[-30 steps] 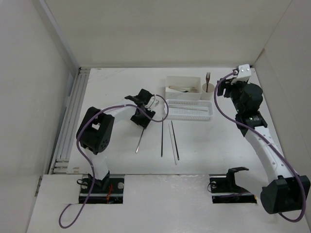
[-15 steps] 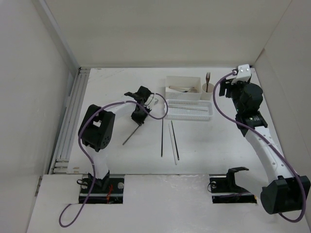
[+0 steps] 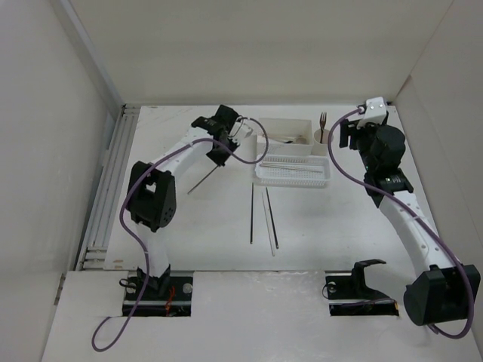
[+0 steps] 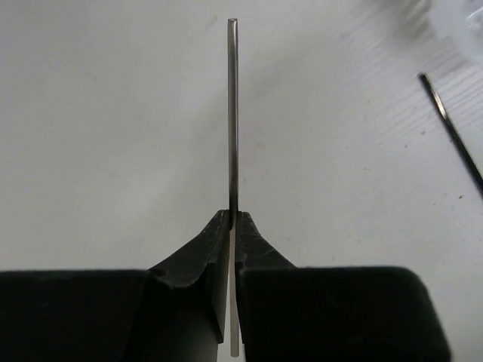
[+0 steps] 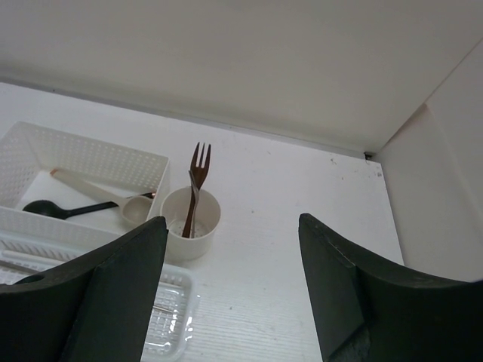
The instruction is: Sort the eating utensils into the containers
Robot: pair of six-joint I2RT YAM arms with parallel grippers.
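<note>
My left gripper (image 3: 216,156) is shut on a thin silvery chopstick (image 3: 201,179), holding it above the table left of the containers; in the left wrist view the chopstick (image 4: 232,113) runs straight out from the gripper (image 4: 232,219). Three more chopsticks (image 3: 264,215) lie on the table. The deep white box (image 3: 283,125) holds spoons (image 5: 106,200). The low perforated tray (image 3: 295,172) holds thin utensils. The cream cup (image 3: 323,142) holds a dark fork (image 5: 195,185). My right gripper (image 3: 355,136) is open and empty, just right of the cup.
White walls enclose the table on the left, back and right. A ridged rail (image 3: 109,188) runs along the left edge. A dark chopstick (image 4: 453,136) shows at the right of the left wrist view.
My left gripper has lifted the chopstick and swung it back and up toward the far left of the box. The right arm shifted only slightly.
</note>
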